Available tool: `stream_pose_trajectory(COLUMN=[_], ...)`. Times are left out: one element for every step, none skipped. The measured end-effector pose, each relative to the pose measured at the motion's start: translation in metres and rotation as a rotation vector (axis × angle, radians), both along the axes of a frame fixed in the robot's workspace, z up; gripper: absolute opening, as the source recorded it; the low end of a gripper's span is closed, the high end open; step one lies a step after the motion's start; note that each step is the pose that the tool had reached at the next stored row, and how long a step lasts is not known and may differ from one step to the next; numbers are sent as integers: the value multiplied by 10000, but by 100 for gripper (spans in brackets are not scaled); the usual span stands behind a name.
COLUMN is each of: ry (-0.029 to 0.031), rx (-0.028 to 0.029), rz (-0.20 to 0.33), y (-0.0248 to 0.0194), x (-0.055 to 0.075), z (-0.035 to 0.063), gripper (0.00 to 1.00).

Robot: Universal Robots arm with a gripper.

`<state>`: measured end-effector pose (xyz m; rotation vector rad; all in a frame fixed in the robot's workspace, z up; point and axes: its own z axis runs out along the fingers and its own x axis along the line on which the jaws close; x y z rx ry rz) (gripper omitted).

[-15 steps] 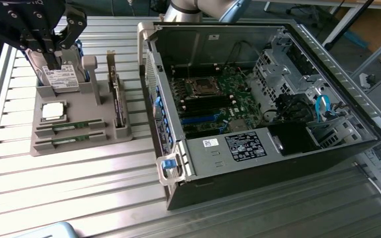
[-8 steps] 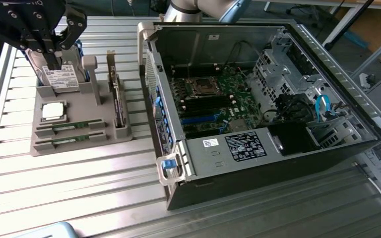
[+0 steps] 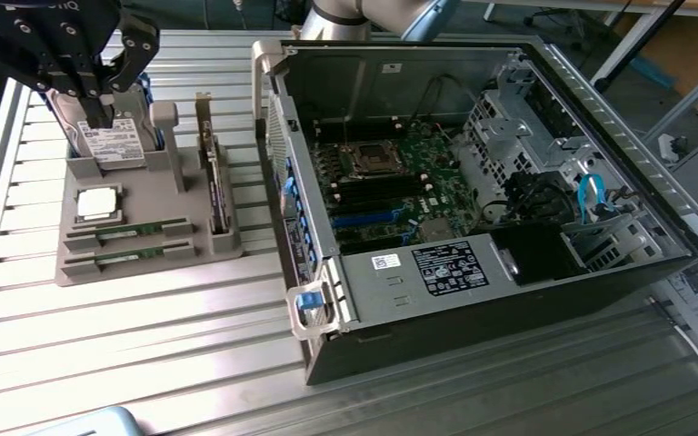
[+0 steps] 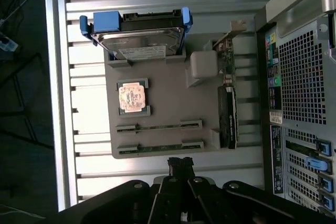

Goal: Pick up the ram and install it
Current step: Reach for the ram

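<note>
Exterior view: ram (image 3: pixel 127 233) seemingly edge-up, axis toward case (image 3: pixel 385 282).

Parts tally from my remote feeds: eight items of seven kinds.

I count two ram sticks (image 3: pixel 124 233), alike, green with small black chips. I also count one square silver processor (image 3: pixel 97 203), one hard drive (image 3: pixel 113 143) in a blue carrier, and one upright dark expansion card (image 3: pixel 215 195). One grey holder (image 3: pixel 143 195) carries those five parts. There is one open computer case (image 3: pixel 373 282) and one gripper (image 3: pixel 92 116). My wrist view gives matching numbers: two sticks, one processor, one drive, one card.
</note>
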<state>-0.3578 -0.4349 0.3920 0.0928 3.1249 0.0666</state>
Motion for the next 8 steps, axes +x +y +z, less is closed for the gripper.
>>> stream_pose_trajectory(ry=[2, 2, 4, 3, 3, 3, 3, 4], rx=[-2, -2, -3, -2, -2, -3, -3, -3], rz=[0, 1, 1, 2, 2, 1, 2, 2], y=[8, 17, 28, 41, 55, 64, 65, 64], x=[0, 0, 0, 0, 0, 0, 0, 0], z=[1, 1, 1, 1, 1, 1, 1, 1], gripper=[11, 11, 11, 11, 11, 11, 11, 11])
